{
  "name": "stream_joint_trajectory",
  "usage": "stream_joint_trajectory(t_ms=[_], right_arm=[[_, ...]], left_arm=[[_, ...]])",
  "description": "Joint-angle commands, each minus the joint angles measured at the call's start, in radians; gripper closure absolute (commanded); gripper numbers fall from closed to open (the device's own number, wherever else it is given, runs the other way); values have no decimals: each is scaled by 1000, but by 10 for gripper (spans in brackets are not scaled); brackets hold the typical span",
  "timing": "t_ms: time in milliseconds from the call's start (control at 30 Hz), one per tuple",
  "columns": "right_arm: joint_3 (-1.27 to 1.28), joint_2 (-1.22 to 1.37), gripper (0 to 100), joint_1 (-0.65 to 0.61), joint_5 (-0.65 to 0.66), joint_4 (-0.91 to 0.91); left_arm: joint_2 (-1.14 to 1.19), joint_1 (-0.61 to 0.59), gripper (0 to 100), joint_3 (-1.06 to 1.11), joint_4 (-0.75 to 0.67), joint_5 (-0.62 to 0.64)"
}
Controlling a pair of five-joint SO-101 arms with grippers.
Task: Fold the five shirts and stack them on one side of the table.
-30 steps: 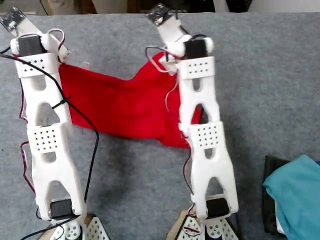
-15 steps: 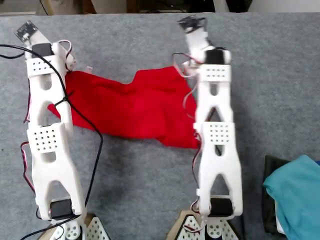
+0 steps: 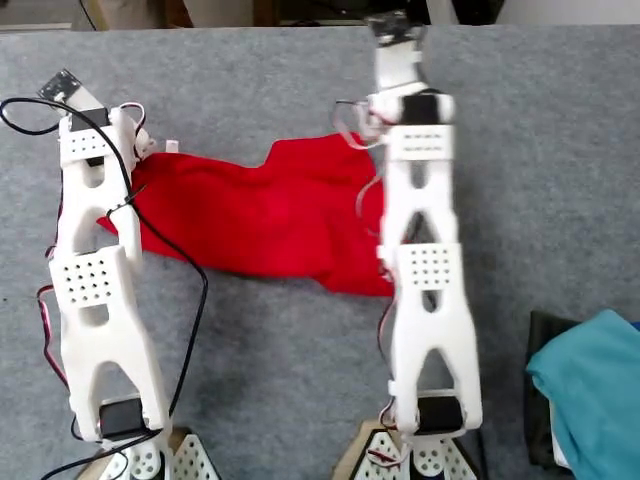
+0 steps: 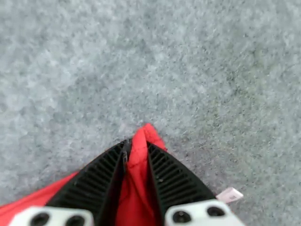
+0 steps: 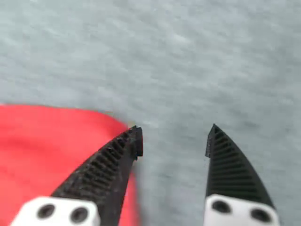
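Red shirt (image 3: 250, 215) lies spread and somewhat rumpled on the grey table (image 3: 560, 150), stretched across the space between the two arms, narrower at the left arm's end and broader where it runs under the right arm. In the left wrist view a corner of its fabric (image 4: 136, 188) pokes up between the black ribbed fingers (image 4: 101, 176) of the left gripper (image 4: 137, 141), which is pinched narrow on that corner, the red tip showing just past the fingertips with bare table beyond. A small white tag (image 4: 229, 194) lies just beside that gripper on the table; the high view shows it (image 3: 170, 147) at the shirt's far edge next to the left arm's wrist. The right gripper (image 5: 175, 134) stands wide, holding nothing: one finger (image 5: 110, 167) sits over the edge of the red cloth (image 5: 47, 146), the other is over bare grey table, apart from the fabric. Well apart from all this, at the near right of the table, a teal shirt (image 3: 590, 380) rests on top of a dark item (image 3: 540, 400), both running off the edge of the high view.
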Motion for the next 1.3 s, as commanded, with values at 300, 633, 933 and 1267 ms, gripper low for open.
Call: stream_joint_trajectory(t_ms=[300,633,933,1267], right_arm=[[246,-59,770,-39,-362,-132],[252,-53,772,-21,-347,-152],[255,-51,928,-36,-322,-175],[249,-38,995,-35,-318,-180]], left_arm=[[-39,-23,982,-3,-18,-11],[-39,-31,982,-3,-18,-8],[-39,-35,982,0,-18,-9],[-39,-35,982,-2,-18,-9]])
